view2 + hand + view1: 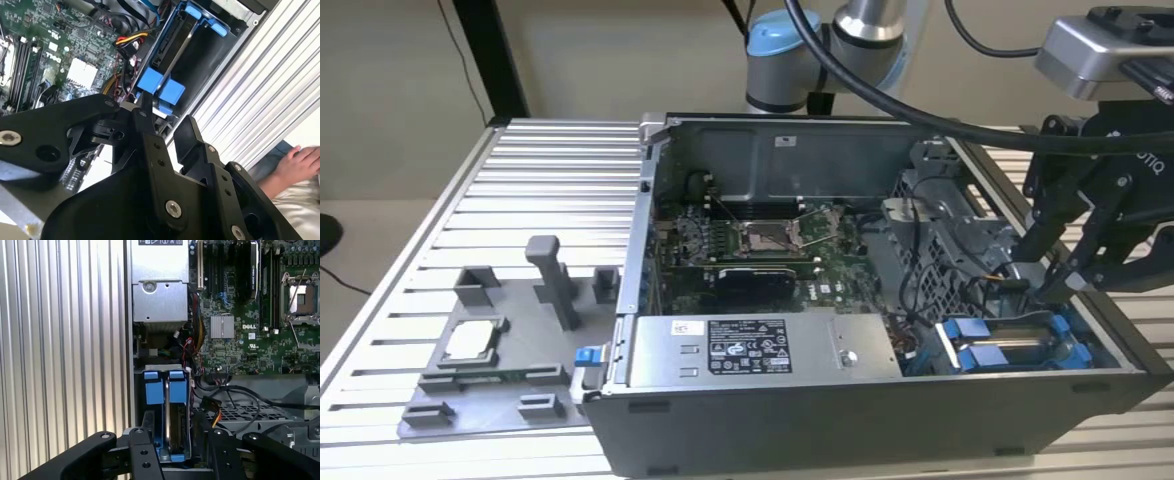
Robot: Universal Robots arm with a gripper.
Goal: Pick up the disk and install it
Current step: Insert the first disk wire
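The disk, a silver drive in a blue plastic bracket, stands on edge in the drive bay at the front corner of the open computer case, on the exterior view's right. In both wrist views its blue tabs face out of the bay. My gripper hangs just above that bay and is open. The black fingers stand apart on either side of the disk's upper edge, and I see nothing held between them. In the second wrist view the gripper sits a little above the tabs.
A grey power supply box with a black label lies beside the bay. The motherboard with its CPU socket fills the case floor. A grey fixture holding a small silver chip sits on the slatted table. A person's hand rests beyond the table edge.
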